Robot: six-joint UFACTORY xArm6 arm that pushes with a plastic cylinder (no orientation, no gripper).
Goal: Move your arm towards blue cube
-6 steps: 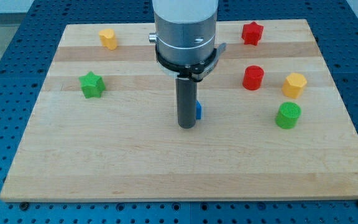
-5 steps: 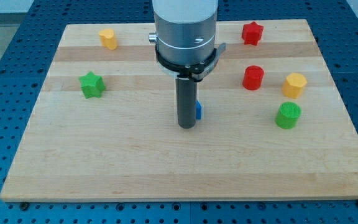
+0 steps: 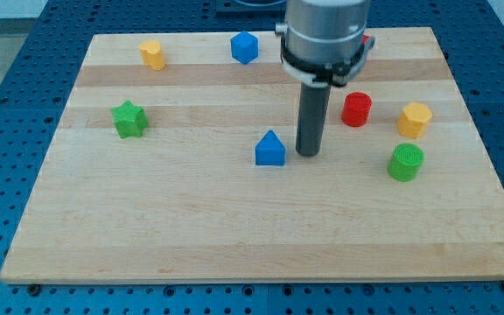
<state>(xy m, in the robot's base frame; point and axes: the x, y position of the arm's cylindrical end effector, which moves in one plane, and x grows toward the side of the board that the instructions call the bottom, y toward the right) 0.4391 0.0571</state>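
Two blue blocks: cube (image 3: 244, 47), house-shaped one (image 3: 270, 149) beside my tip (image 3: 309, 154)

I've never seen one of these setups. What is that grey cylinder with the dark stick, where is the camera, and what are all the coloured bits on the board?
The grey cylinder is the end of a robot arm. It has no gripper and holds nothing; the dark rod below it ends in my tip, which slides on the wooden board to push blocks. There is one camera, looking down at the board from its near edge.

On the board: a blue cube near the view's top, a blue house-shaped block just left of my tip with a small gap between, a green star, a yellow block at top left, a red cylinder, a yellow hexagonal block and a green cylinder. A red block is mostly hidden behind the arm.
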